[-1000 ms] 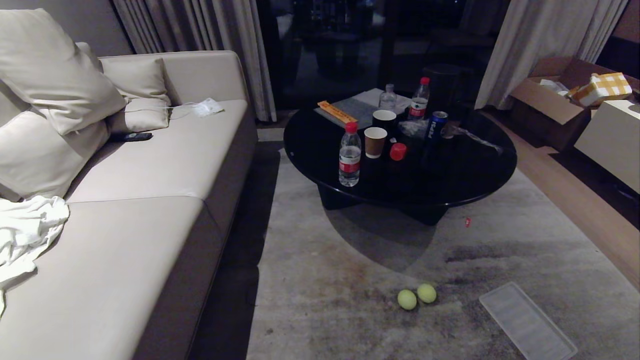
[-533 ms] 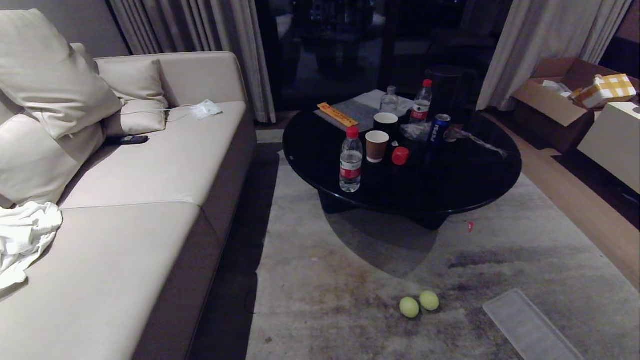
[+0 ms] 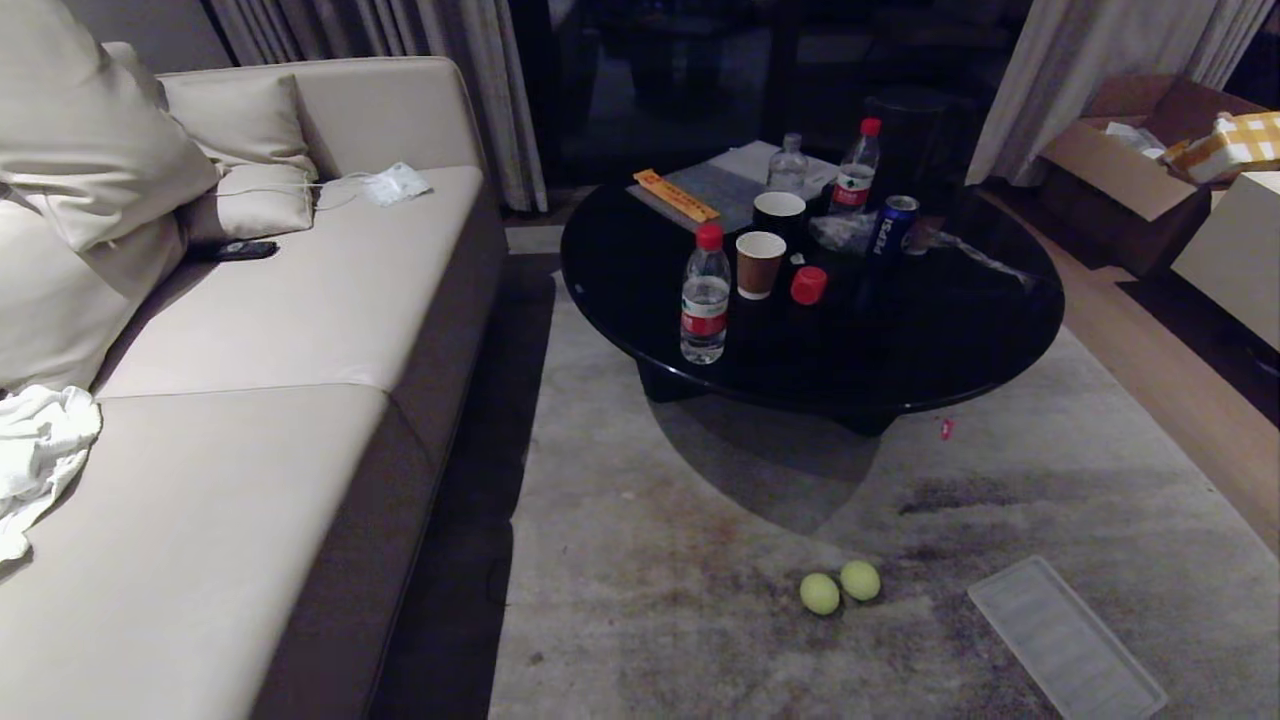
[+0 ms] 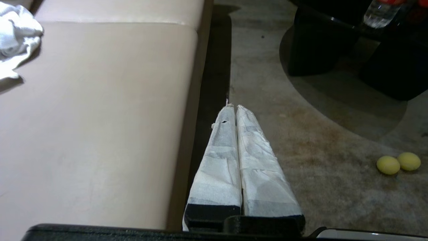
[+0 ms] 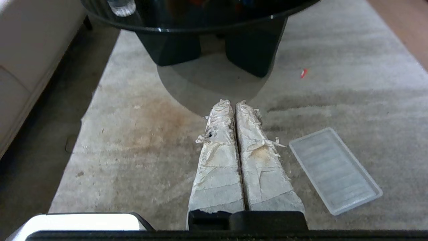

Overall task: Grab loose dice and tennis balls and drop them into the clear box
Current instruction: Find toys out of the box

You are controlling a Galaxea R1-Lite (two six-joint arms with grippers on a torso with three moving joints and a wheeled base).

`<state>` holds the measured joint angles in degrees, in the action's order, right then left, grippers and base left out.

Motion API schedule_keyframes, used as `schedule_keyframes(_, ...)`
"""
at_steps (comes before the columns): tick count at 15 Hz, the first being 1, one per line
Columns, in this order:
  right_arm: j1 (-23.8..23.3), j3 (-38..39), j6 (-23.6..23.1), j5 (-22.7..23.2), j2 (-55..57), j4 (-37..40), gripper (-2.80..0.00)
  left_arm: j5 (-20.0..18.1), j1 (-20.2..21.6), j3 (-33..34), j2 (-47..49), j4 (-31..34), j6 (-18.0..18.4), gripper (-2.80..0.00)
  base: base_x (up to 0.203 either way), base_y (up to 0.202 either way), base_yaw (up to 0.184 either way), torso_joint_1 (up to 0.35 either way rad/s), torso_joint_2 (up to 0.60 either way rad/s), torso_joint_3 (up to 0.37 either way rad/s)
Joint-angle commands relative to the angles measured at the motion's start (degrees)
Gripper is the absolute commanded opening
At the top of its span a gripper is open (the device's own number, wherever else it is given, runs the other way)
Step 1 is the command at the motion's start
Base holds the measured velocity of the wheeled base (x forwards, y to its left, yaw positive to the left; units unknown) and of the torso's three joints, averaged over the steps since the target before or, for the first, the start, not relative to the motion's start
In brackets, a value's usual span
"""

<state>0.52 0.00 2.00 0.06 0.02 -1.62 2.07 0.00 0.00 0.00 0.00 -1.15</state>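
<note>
Head view first: neither arm shows here, so I'm just surveying. The two tennis balls (image 3: 840,587), fuzzy yellow-green, lie touching each other on the grey, stained rug (image 3: 700,600), in front of the round black coffee table (image 3: 950,340). Just to their right sits a whitish ribbed container (image 3: 1065,640), flat on the rug; that's the clear box. On the glossy tabletop there's a red rounded thing (image 3: 808,285) beside a brown paper cup (image 3: 759,263). I'd guess it's the red die, but I can't make out pips. A water bottle (image 3: 705,295) stands nearer the table's edge. The smooth beige sofa (image 3: 250,420) fills the left side.

Left wrist view: my left gripper (image 4: 236,110) is clenched, its tape-wrapped fingers pressed flat together, holding nothing. It hangs over the dark strip between the sofa edge and the rug, parked, well apart from the balls (image 4: 398,163).

Right wrist view: the right gripper (image 5: 235,105) is likewise squeezed closed and empty, its wrapping frayed and grubby. It hovers above the rug with the translucent box (image 5: 334,170) near it, ridges running across the box's width.

My read: both arms are tucked while I line up, and the balls look like the first pickup.
</note>
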Motion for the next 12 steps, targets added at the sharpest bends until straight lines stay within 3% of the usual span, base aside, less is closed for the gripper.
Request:
schedule_keyframes(1,0.0,0.6,0.0,0.0,0.0,0.0,-2.8,0.0,0.0,0.1,0.1,0.0,-0.1,-2.8,0.0,0.0,0.0,0.0,0.0,-0.197)
schedule_keyframes(12,0.0,0.6,0.0,0.0,0.1,0.0,-2.8,0.0,0.0,0.1,0.1,0.0,-0.1,-2.8,0.0,0.0,0.0,0.002,0.0,-0.198)
